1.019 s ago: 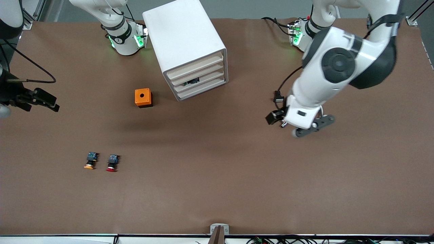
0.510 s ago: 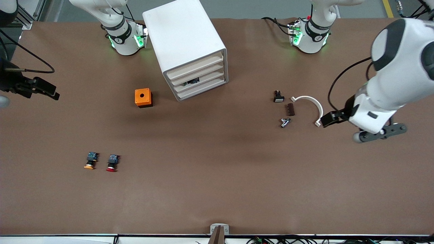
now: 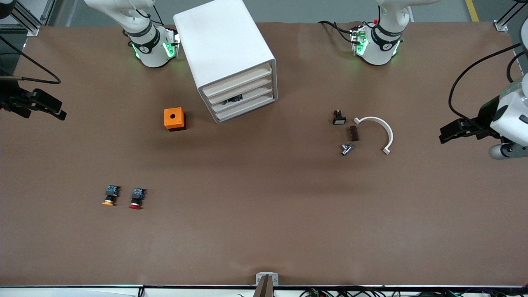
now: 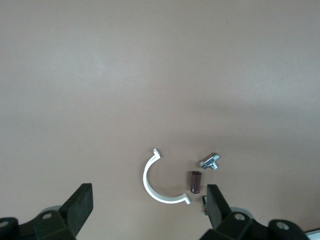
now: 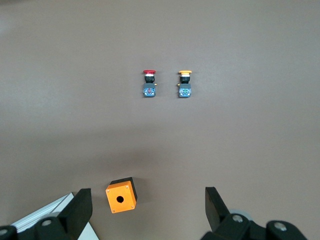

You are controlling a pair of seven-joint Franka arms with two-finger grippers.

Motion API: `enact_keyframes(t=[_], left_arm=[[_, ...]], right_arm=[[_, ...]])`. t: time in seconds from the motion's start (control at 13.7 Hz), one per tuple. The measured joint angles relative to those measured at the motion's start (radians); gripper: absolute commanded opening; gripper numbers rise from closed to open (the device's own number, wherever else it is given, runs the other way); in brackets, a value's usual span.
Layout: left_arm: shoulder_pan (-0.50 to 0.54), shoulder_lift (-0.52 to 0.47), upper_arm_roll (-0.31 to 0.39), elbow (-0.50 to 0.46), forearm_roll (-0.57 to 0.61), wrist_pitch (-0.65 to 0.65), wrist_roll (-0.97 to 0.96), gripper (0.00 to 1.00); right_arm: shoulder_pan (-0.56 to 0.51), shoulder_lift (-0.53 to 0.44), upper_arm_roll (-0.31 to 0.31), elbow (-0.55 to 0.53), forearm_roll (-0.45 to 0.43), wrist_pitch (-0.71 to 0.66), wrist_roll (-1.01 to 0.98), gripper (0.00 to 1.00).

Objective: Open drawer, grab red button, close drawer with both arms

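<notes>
The left gripper (image 3: 458,133) hung over the table's edge at the left arm's end, fingers (image 4: 80,204) spread wide with nothing between them. In its wrist view the gap framed a white half-ring clip (image 4: 159,181), a small brown block (image 4: 194,181) and a silver bolt (image 4: 210,161). From the front camera, the clip (image 3: 378,130) sat at about nine o'clock from that gripper, well apart from it, with the brown block (image 3: 353,133) just beside the clip's open side, the bolt (image 3: 346,149) at about seven o'clock from the block, and a small black switch (image 3: 338,118) at about eleven o'clock from it.

The right gripper (image 3: 43,108) hung over the table's edge at the right arm's end, also open and empty; its fingers (image 5: 80,207) stood wide apart in the right wrist view.

The button (image 3: 135,199) lay on its side on the open table, at about five o'clock from the right gripper and well apart from it, red cap toward the front camera. Just beside it, toward the right arm's end, lay an orange-capped twin (image 3: 110,196) in the same pose. An orange box (image 3: 174,119) with a hole in its top stood at about one o'clock from the button. At about two o'clock from the box stood the white drawer cabinet (image 3: 225,57), all its drawers (image 3: 241,95) shut, with a dark part showing through a slot.
</notes>
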Motion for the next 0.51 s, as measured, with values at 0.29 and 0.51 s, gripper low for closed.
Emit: enact_keyframes(t=[0.29, 0.51], left_arm=[[0.0, -0.029, -0.004, 0.001, 0.0, -0.002, 0.003, 1.0], [-0.018, -0.077, 0.0, -0.008, 0.0, -0.033, 0.003, 1.0]], right_arm=[[0.0, 0.0, 0.012, 0.0, -0.006, 0.0, 0.0, 1.0], [0.0, 0.0, 0.015, 0.0, -0.011, 0.019, 0.0, 1.0]])
